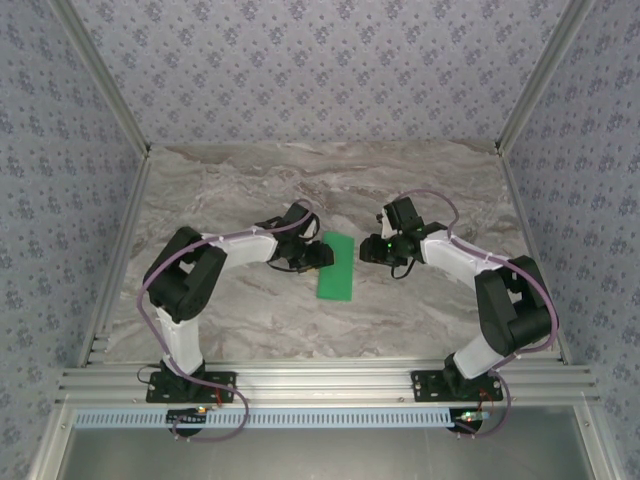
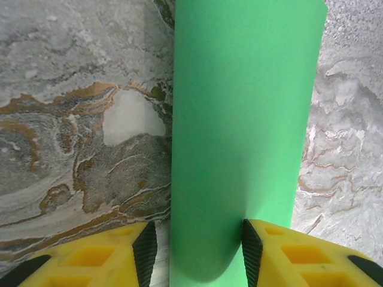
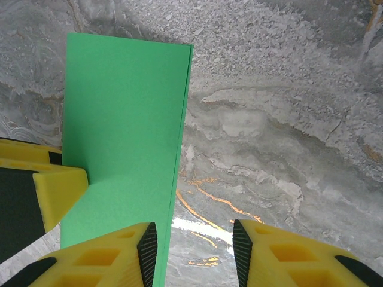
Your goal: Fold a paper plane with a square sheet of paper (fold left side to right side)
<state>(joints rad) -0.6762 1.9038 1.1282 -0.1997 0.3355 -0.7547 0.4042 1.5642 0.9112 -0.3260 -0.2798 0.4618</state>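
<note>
The square sheet of paper [image 1: 337,267], bright green, lies flat on the marble table doubled over into a narrow upright rectangle. Its two free edges lie together along the right side [image 3: 184,119]; its left side looks rounded [image 2: 179,179]. My left gripper [image 1: 318,255] is low over the sheet's left half, open [image 2: 198,251], its right finger [image 2: 281,245] over the paper and its left finger over bare table. My right gripper [image 1: 372,250] hovers at the sheet's right edge, open [image 3: 192,251], its left finger [image 3: 119,251] above the paper, with bare table showing in the gap.
The marble tabletop [image 1: 420,180] is bounded by aluminium rails [image 1: 300,385] at the near edge and patterned walls [image 1: 320,70] on the other three sides. The two arms reach inward from their bases and face each other across the sheet.
</note>
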